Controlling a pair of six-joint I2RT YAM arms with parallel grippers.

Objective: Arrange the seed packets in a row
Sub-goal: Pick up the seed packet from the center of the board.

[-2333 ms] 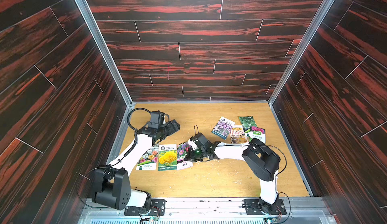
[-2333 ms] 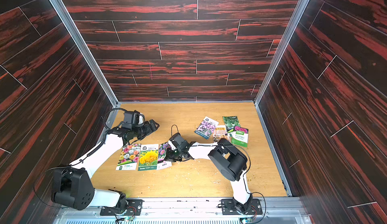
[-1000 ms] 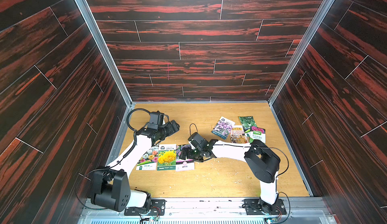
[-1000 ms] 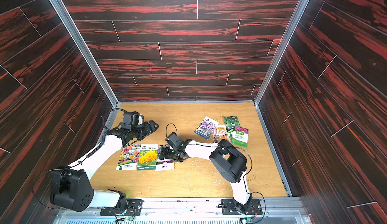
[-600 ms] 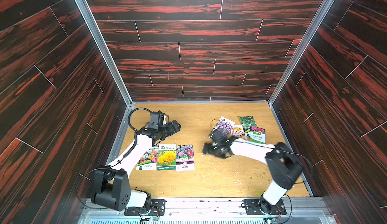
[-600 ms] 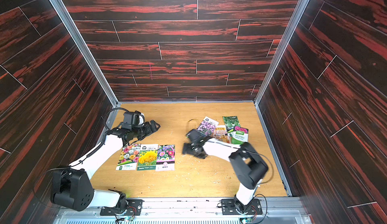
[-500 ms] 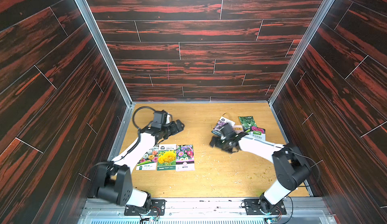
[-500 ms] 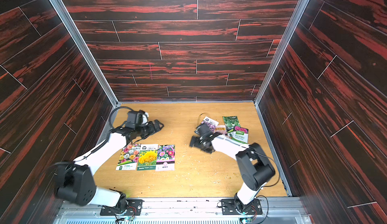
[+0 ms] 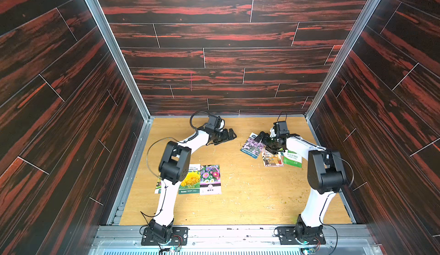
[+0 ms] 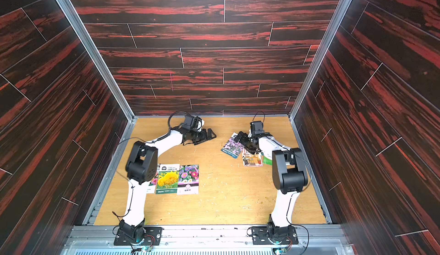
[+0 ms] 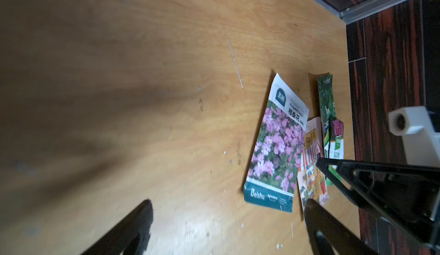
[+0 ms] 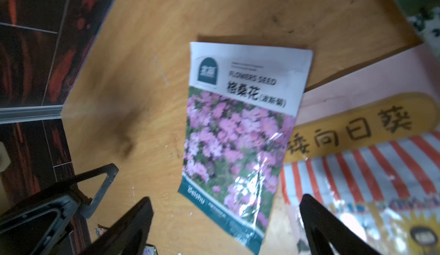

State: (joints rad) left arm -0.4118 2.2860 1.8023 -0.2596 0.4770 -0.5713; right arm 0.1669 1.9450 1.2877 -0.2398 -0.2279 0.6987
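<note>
Blurry wrist views; glare on pink-flower packet [image 12: 240, 134]

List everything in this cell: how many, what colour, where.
row of seed packets: three, mixed flowers, yellow bloom, purple-pink blooms; table's near left, one partly hidden.
cosmos packet: one, purple, teal band; far right.
shopfront packet: one, pink, striped awning; partly under the cosmos packet.
green-label packet: one, green and white; right of those.
dark green packet: one; same cluster, left wrist view.
table: one, light wood.
walls: three, dark red-black planks.
left arm: one, white and black; far middle, jaws open.
right arm: one, white and black; jaws open over the cosmos packet.
</note>
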